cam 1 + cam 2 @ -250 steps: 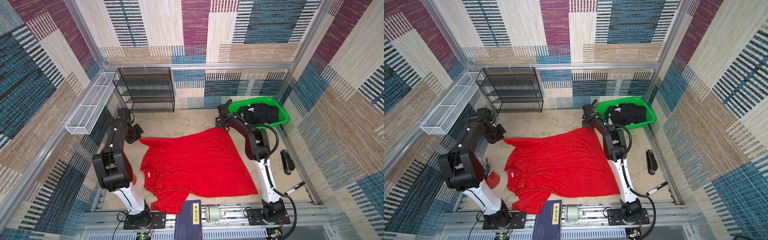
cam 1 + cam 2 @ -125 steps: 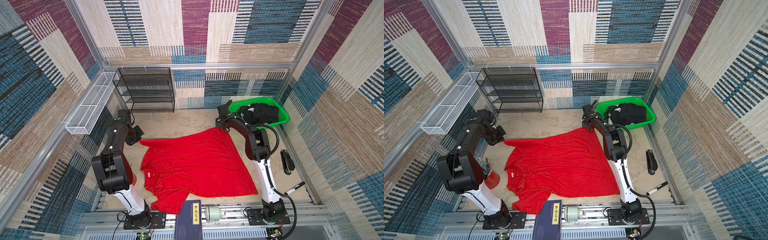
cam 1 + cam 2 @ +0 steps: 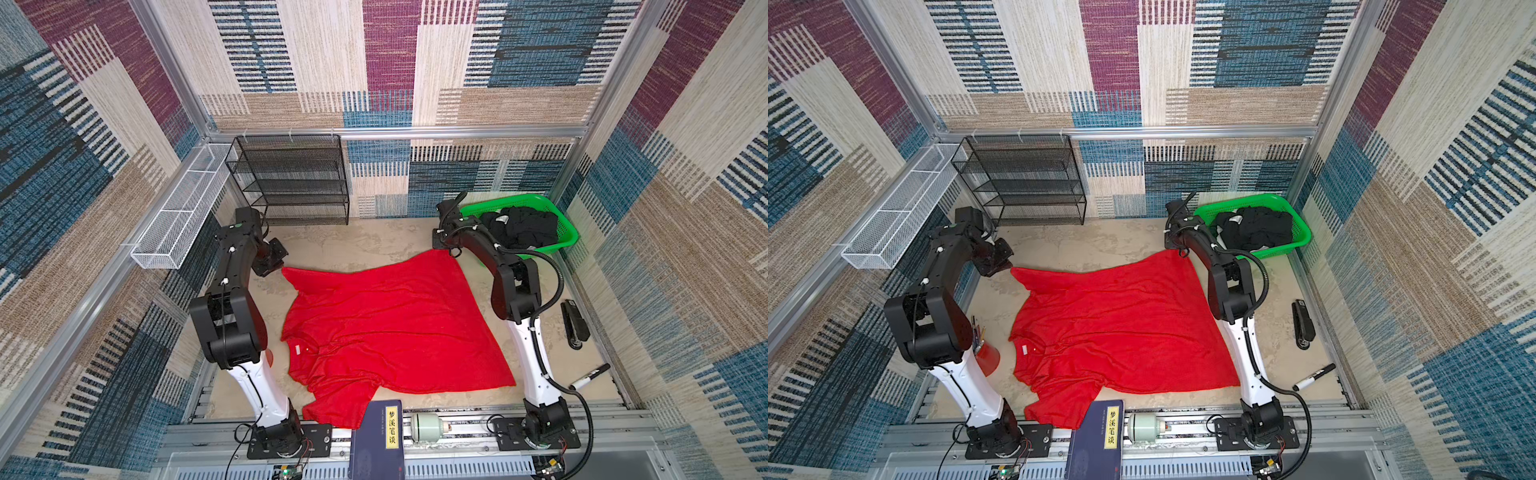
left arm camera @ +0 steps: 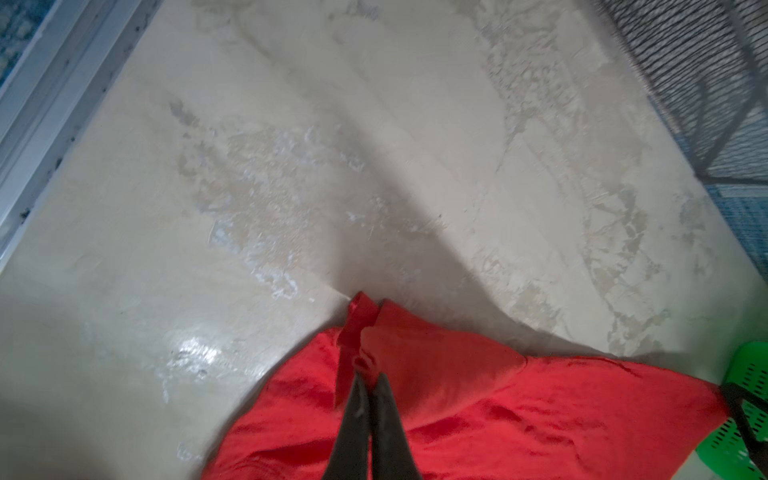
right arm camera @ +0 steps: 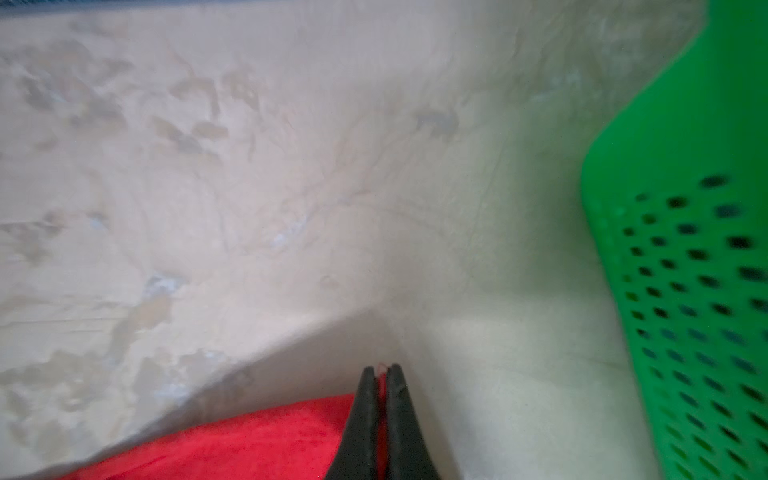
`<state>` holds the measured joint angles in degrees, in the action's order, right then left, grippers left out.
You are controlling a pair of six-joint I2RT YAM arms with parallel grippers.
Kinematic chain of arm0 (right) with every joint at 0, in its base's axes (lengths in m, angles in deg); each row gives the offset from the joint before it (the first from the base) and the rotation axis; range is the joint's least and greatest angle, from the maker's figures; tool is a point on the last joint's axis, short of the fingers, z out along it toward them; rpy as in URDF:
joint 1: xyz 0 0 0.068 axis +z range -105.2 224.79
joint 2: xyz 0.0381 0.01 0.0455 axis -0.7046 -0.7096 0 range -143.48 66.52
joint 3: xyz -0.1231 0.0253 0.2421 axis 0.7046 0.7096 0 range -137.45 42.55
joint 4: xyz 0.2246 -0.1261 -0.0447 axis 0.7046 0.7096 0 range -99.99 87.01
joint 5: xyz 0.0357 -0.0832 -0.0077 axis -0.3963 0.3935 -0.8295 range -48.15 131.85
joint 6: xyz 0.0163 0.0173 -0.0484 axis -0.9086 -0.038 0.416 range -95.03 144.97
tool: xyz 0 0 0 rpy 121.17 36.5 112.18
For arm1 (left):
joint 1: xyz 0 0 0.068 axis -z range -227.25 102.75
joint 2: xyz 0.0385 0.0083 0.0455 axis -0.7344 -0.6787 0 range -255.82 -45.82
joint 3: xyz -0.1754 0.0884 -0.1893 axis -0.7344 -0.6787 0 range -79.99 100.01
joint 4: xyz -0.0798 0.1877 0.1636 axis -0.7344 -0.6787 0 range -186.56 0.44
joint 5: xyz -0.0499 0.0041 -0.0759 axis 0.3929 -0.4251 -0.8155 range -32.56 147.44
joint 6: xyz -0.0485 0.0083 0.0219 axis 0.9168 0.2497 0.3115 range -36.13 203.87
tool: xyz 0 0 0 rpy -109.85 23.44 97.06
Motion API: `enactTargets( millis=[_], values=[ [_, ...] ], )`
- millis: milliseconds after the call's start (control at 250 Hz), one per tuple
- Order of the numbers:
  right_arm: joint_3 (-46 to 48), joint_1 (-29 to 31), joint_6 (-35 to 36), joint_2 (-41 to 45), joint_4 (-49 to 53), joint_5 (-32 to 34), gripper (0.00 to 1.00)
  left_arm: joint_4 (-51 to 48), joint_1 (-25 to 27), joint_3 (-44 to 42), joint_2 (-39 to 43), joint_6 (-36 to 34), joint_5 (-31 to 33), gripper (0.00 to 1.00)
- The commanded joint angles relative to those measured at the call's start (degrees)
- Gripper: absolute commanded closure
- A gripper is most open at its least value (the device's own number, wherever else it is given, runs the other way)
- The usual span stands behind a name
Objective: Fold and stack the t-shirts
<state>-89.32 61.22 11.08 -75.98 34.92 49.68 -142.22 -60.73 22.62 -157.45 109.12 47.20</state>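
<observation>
A green basket (image 3: 566,230) sits far right, a black wire rack (image 3: 291,178) far left, a stapler (image 3: 574,322) near a marker (image 3: 590,376).

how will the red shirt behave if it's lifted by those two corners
Likely floppy: the red shirt lies wrinkled and flat, so its middle should sag between the left gripper and right gripper. Probably light, since it looks like thin cloth. The right pinch shows only a sliver of cloth at the tips, so that corner might slip out.
</observation>
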Motion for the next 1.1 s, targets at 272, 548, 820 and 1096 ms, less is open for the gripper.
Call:
enactTargets(
  millis=[272, 548, 820, 1096],
  values=[
    [-4.6, -2.5, 1.2, 0.7, 1.3, -1.5, 1.00, -4.6, 0.0, 18.3, -9.0, -4.7, -5.1, 1.00],
    [3.8, -2.5, 2.6, 6.7, -3.6, -0.5, 1.00, 0.0, 0.2, 3.2, 2.9, -0.7, -5.3, 1.00],
    [17.8, -2.5, 3.3, 15.4, -9.9, -0.6, 1.00, -2.5, 0.3, -10.0, 15.0, 1.5, -2.2, 1.00],
    [36.3, -2.5, 2.5, 26.7, -17.2, -0.3, 1.00, -3.3, 0.3, -20.8, 24.4, 2.7, -1.6, 1.00]
  ],
)
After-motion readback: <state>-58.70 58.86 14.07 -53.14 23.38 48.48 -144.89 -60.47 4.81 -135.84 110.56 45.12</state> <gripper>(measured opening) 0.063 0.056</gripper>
